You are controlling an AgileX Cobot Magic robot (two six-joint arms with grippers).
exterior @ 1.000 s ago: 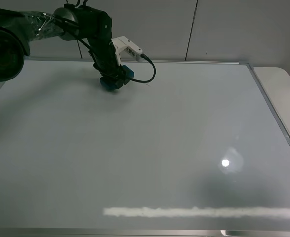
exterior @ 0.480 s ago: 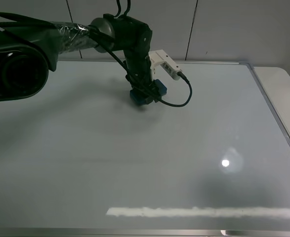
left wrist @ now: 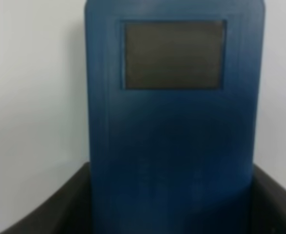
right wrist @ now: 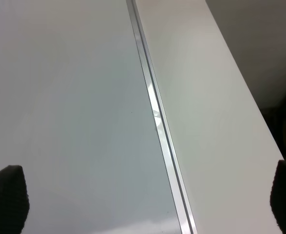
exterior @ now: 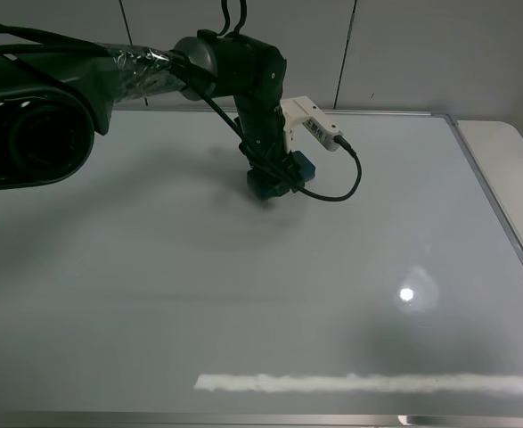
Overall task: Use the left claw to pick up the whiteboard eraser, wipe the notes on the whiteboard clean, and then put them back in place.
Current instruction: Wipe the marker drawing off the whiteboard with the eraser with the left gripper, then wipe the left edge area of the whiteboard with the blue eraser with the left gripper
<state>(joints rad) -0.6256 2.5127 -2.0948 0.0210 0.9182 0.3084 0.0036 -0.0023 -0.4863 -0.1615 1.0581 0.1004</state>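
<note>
My left claw [exterior: 275, 182] is shut on the teal-blue whiteboard eraser [exterior: 263, 188] and presses it down on the whiteboard [exterior: 243, 294], in the far middle part. The small white labelled box [exterior: 310, 123] and its black cable hang off the claw's right side. In the left wrist view the eraser [left wrist: 174, 126] fills the picture, with one dark rectangular patch on its face, and the left claw [left wrist: 174, 207] holds it between dark fingers. No black notes show on any part of the board that I can see. My right gripper [right wrist: 145, 200] is open and empty above the board's right frame [right wrist: 157, 112].
A long white glare streak [exterior: 368, 383] and a round light spot [exterior: 407, 294] lie on the near right of the board. A white table surface [exterior: 510, 152] runs along the board's right edge. A grey wall stands behind the board.
The left claw has slid the eraser to the right and slightly nearer across the far part of the board. The right gripper has not visibly moved.
</note>
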